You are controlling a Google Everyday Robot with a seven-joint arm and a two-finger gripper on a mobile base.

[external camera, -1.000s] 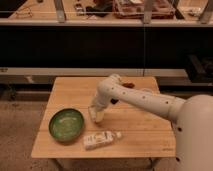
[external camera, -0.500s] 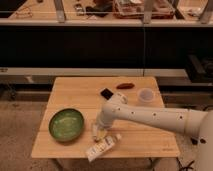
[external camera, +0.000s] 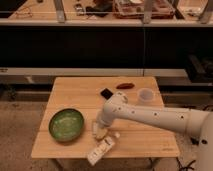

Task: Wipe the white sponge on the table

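The white sponge [external camera: 99, 133] shows as a small pale block at the tip of my gripper [external camera: 100, 130], pressed down on the table [external camera: 75, 95]. The gripper is shut on it, just right of the green bowl and near the table's front. My white arm reaches in from the right and hides part of the sponge.
A green bowl [external camera: 66, 125] sits at the front left. A white bottle [external camera: 101, 150] lies tilted at the front edge, just below the gripper. A black device [external camera: 106, 93], a red-brown object [external camera: 125, 85] and a translucent cup [external camera: 145, 95] stand at the back right.
My gripper has swept with the sponge from mid-table toward the front edge. The white bottle has been pushed forward and turned, now reaching the front edge.
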